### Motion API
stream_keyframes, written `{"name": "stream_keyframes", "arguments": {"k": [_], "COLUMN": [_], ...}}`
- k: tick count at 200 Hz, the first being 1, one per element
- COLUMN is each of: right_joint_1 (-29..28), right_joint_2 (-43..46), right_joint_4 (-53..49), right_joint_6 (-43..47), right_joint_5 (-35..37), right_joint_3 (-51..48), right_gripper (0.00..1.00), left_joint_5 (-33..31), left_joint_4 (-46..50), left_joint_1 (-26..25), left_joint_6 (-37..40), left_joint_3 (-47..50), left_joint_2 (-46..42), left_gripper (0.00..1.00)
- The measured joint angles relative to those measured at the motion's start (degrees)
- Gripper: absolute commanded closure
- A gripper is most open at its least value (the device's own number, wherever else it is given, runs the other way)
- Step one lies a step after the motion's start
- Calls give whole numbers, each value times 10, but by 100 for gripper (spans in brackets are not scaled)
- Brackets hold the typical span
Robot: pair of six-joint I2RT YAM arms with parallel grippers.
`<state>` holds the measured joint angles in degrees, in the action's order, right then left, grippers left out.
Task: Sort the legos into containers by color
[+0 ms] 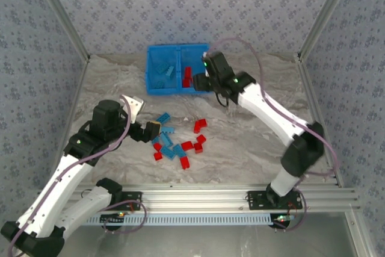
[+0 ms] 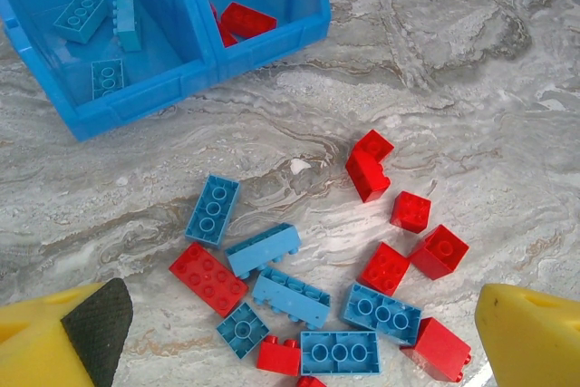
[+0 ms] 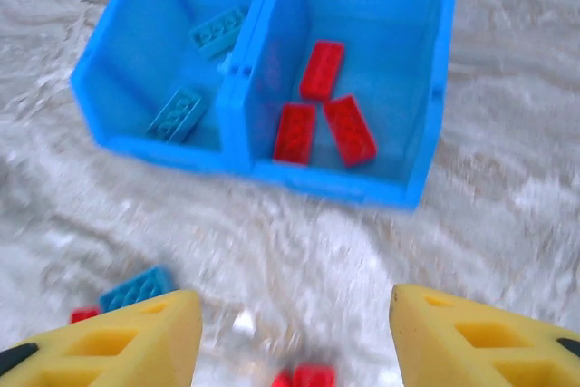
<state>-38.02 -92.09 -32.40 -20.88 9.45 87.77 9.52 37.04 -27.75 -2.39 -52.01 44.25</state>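
Open, empty left tool [image 1: 150, 130] above scattered legos [image 2: 381, 310] should straddle the outlying blue brick [image 2: 213, 209] across its narrow sides; right tool [image 3: 294, 337] gapes empty near the bin [image 3: 326, 183].

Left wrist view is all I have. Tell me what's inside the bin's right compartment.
Observer: Three red bricks lie in the right compartment.
Operator: Now report the right gripper.
Observer: The right gripper hangs raised, close to the bin on its right-compartment side.
Operator: Give me its jaws.
Observer: Open, with nothing between them.
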Motion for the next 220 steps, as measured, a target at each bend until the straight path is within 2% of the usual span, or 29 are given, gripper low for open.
{"name": "stream_keyframes", "arguments": {"k": [18,30,43,67,90,139,177,220], "right_joint_1": [-27,-46,-66,-97,-110,-110,-114,-122], "right_joint_2": [73,96,102,90,59,-45,-120,-168], "right_joint_4": [20,23,22,14,27,57,59,58], "right_joint_6": [-33,-59,-85,-134,-178,-243,-264,-278], "right_joint_5": [0,0,0,-3,-5,-7,-7,8], "right_joint_3": [-108,-165,-213,-261,-264,-248,-185,-145], "right_gripper": [36,30,25,23,23,36,40,52], "left_joint_5": [1,2,2,2,6,34,42,45], "left_joint_4": [0,0,0,0,0,0,2,2], "left_joint_1": [0,0,0,0,0,-2,-5,-9], "left_joint_6": [0,0,0,0,0,5,9,9], "left_joint_3": [0,0,0,0,0,0,0,0], "left_joint_2": [0,0,0,-4,-7,-1,13,14], "left_gripper": [1,1,1,1,1,1,1,1]}}
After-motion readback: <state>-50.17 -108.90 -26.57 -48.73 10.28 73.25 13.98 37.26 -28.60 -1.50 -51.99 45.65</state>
